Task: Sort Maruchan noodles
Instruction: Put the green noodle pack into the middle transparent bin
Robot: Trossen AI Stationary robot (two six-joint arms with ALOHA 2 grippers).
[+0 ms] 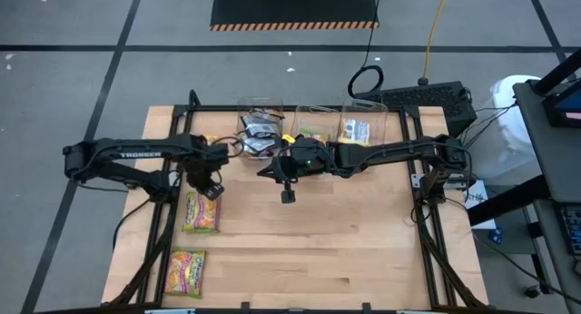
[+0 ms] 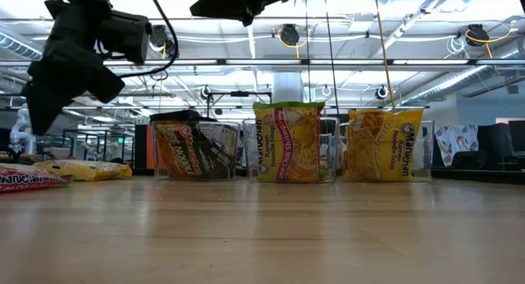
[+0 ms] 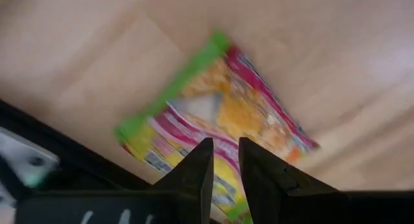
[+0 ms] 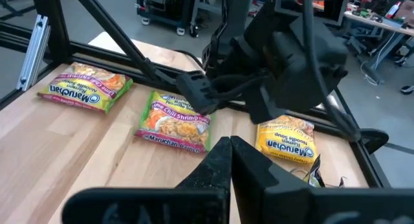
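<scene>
Overhead, the left gripper [image 1: 211,189] is held just above a lime-green packet [image 1: 201,212], a second packet [image 1: 188,272] lying nearer the table's front edge. From the left wrist, its fingers [image 3: 196,169] are seen narrowly parted. From the right wrist, the right gripper [image 4: 230,148] is seen closed, empty.

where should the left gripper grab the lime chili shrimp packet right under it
Come straight down on the lime chili shrimp packet and pinch one long crimped edge: it lies flat on the table, so there is little height to squeeze. The left gripper hovers above its upper end.
</scene>
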